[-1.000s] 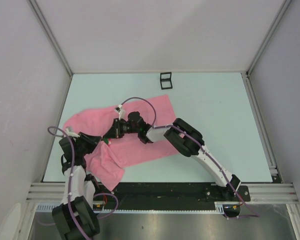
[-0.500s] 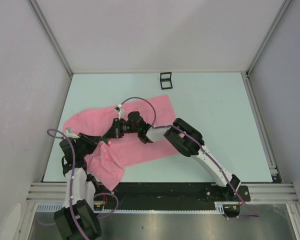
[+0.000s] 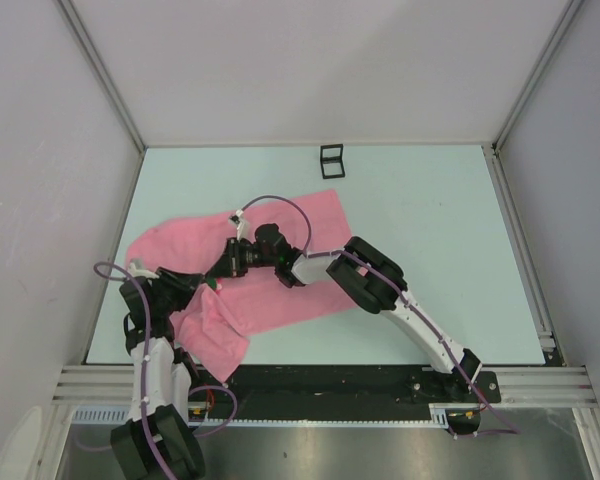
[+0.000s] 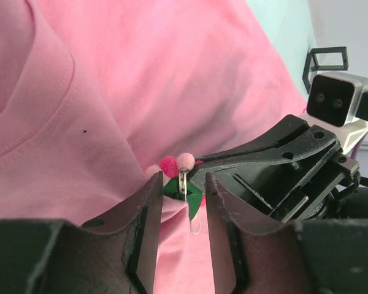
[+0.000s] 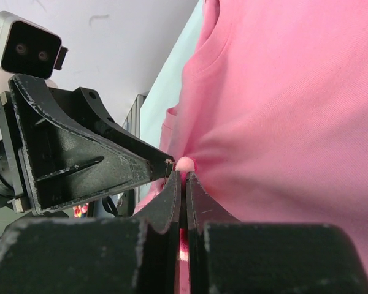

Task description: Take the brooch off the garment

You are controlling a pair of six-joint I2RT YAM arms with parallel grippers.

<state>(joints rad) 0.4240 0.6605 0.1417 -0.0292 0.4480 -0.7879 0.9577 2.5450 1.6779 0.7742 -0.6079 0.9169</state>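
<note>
The pink garment [image 3: 305, 215] lies spread across the table's left half. The brooch [image 4: 172, 166], with pink petals, a green leaf and a metal pin, sits on a pinched-up fold of the cloth [image 4: 141, 92]. My left gripper [image 4: 184, 179] is open, with the brooch's leaf and pin between its fingertips. My right gripper [image 5: 183, 175] is shut on the brooch, and a pale petal [image 5: 185, 163] shows just past its tips. In the top view both grippers, left [image 3: 217, 278] and right [image 3: 232, 266], meet over the cloth and partly hide the brooch.
A small black square frame box [image 3: 331, 160] stands at the table's back edge, beyond the garment. It also shows in the left wrist view [image 4: 325, 61]. The right arm [image 3: 380, 285] stretches across the garment's lower edge. The pale table [image 3: 430, 230] is walled on three sides.
The left arm's elbow and cable have shifted slightly down. Both grippers stay together at the brooch.
</note>
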